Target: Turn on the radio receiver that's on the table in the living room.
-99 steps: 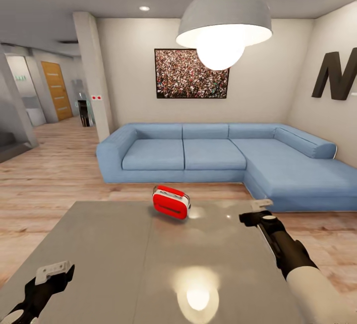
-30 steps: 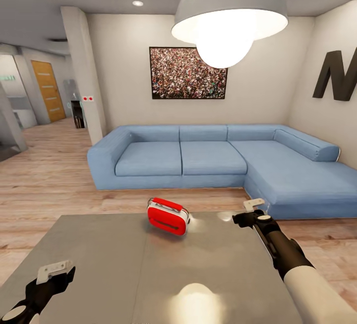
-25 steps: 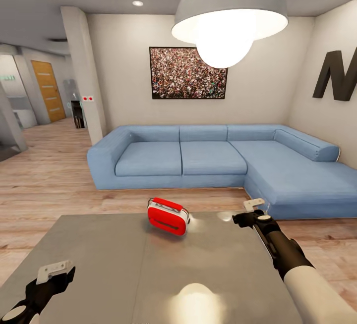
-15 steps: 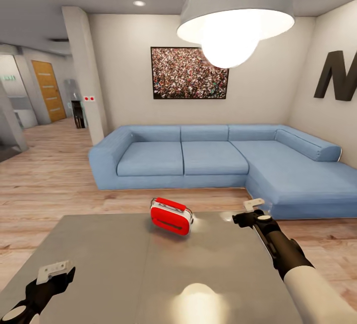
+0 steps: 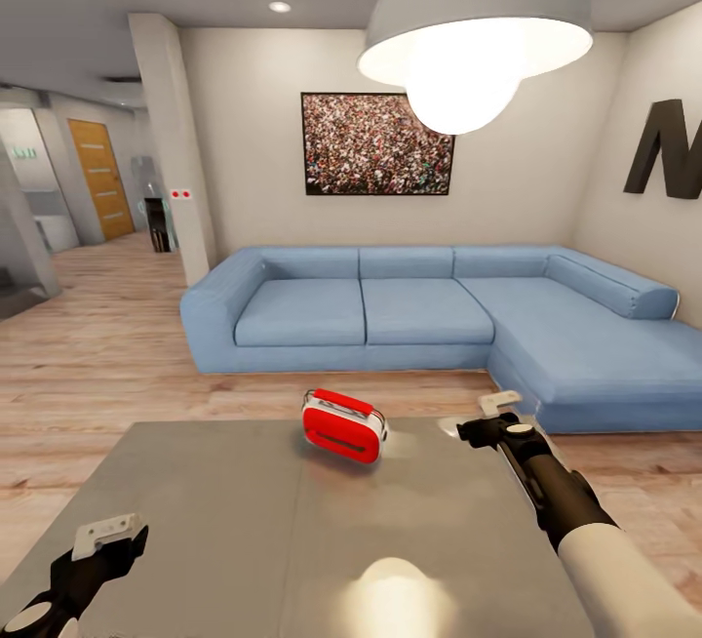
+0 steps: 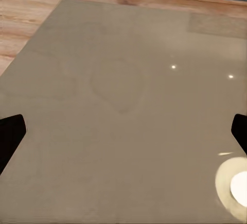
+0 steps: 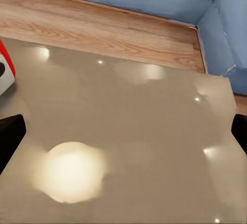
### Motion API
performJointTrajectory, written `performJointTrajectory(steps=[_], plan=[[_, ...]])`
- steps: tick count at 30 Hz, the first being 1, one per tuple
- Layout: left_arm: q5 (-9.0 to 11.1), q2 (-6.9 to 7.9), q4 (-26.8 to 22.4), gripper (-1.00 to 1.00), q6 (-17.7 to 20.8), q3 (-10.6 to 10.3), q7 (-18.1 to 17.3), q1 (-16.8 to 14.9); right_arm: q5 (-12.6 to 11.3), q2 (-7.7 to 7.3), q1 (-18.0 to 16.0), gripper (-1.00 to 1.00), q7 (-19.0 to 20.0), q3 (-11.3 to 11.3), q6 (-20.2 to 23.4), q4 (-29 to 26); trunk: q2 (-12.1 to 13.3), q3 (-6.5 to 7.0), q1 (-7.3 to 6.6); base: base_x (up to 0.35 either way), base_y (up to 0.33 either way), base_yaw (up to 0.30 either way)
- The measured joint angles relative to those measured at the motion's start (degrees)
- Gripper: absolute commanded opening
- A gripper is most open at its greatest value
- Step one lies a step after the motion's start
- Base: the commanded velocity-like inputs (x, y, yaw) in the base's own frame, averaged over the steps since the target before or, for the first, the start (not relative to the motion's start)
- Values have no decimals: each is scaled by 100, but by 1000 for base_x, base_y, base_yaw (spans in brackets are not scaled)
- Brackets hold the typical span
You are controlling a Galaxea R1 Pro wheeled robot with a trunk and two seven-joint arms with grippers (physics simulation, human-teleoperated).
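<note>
The red radio receiver with white trim and a red top handle stands near the far edge of the grey glossy table. Its edge also shows in the right wrist view. My right gripper hovers over the table's far right part, to the right of the radio and apart from it, open. My left gripper hangs over the near left part of the table, open with nothing between its fingers.
A blue L-shaped sofa stands behind the table on the wood floor. A framed crowd picture hangs on the beige wall. A large pendant lamp hangs above the table. A pillar and hallway lie to the left.
The whole picture has shifted slightly rightward, so the camera has moved. Both arms keep the same pose, and the radio stays where it was on the table.
</note>
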Motion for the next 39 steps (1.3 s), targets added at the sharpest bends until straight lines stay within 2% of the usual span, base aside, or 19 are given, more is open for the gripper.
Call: performJointTrajectory(steps=[21,26,29,34,39], plan=[[6,-7,2,100,0,0,0,0,-2,8,0,100,3,14,-2,1,0,0,0,0,0,12],[8,-14,2,100,0,-1,0,0,-5,238,0,100,12,41,27,-15,0,0,0,0,0,0],[8,-15,2,100,0,-1,0,0,-3,278,-9,100,9,46,30,-92,0,0,0,0,0,0],[8,-16,2,100,-5,0,0,0,6,299,-80,100,-61,7,-9,-581,0,0,0,0,0,0],[8,-8,9,100,-22,-1,-5,0,-18,292,-455,100,-93,-10,10,-687,0,0,0,0,0,0]])
